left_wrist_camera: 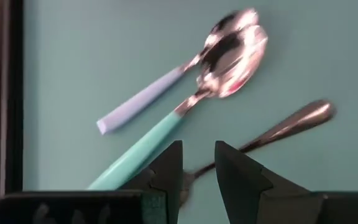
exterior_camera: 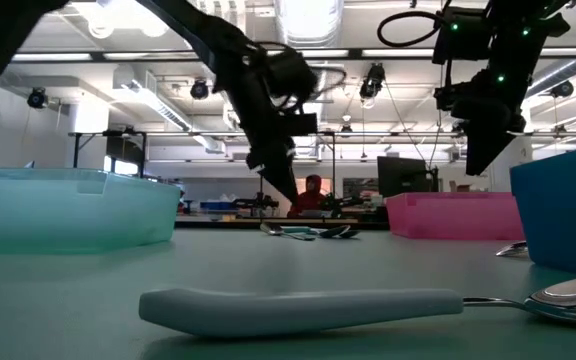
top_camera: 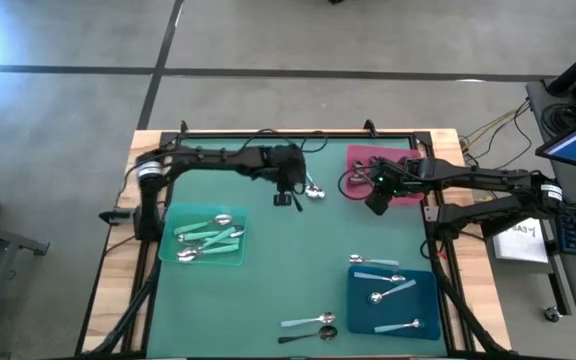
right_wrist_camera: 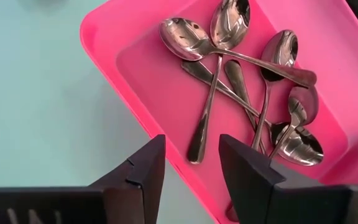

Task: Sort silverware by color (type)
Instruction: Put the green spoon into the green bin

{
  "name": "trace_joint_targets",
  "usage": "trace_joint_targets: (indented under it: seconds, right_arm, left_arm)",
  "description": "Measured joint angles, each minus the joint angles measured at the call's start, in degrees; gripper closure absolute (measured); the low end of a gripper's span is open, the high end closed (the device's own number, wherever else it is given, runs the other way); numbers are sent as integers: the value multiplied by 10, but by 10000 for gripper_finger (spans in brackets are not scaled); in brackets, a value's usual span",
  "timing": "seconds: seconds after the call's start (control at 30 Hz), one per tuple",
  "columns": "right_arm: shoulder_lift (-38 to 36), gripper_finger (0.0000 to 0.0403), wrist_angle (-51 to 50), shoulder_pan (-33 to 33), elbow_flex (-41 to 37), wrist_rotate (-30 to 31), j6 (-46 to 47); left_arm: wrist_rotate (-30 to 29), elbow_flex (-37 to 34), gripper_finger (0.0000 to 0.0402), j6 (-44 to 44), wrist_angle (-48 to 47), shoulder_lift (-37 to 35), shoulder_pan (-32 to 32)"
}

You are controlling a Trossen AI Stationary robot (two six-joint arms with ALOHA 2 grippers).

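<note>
On the green surface [top_camera: 298, 260], the shallow translucent teal tray [top_camera: 206, 237] at the left holds several teal-handled spoons [top_camera: 208, 232]; beside it, toward the middle rear, the left tool [left_wrist_camera: 197, 177] hangs low with its fingers a little apart and nothing between them, just over a pale-blue-handled spoon [left_wrist_camera: 166, 78], a teal-handled spoon [left_wrist_camera: 191, 106] and an all-metal spoon [left_wrist_camera: 272, 127] lying together. Farther right, the right tool [right_wrist_camera: 191, 168] hovers part open and empty at the edge of the pink tray [right_wrist_camera: 135, 68] of all-metal spoons [right_wrist_camera: 241, 81]; nearer the front right, the dark blue tray [top_camera: 393, 300] carries pale-blue-handled spoons [top_camera: 388, 290], with two loose spoons [top_camera: 313, 327] just left of it.
</note>
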Motion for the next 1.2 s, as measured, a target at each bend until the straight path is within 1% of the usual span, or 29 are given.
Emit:
trace_joint_targets:
  seconds: [0.17, 0.23, 0.4, 0.63, 0.83, 0.9, 0.97, 1.2]
  right_arm:
    - [0, 261, 0, 0, 0, 0, -1]
    - [0, 263, 0, 0, 0, 0, -1]
    - [0, 266, 0, 0, 0, 0, -2]
    - [0, 263, 1, 0, 0, 0, -12]
    - [0, 269, 2, 0, 0, 1, -16]
    - [0, 270, 2, 0, 0, 1, -20]
    - [0, 270, 3, 0, 0, 1, -25]
    - [0, 270, 7, 0, 0, 5, -25]
  left_arm:
    - [14, 109, 324, 27, -108, 83, 22]
    - [16, 153, 325, 41, -135, 114, 25]
    - [25, 258, 326, 103, -230, 172, 28]
    - [26, 367, 326, 156, -305, 236, 37]
    - [21, 426, 326, 179, -344, 267, 49]
    - [21, 438, 326, 194, -374, 272, 53]
    - [20, 439, 326, 217, -401, 275, 59]
    - [21, 437, 326, 244, -401, 275, 89]
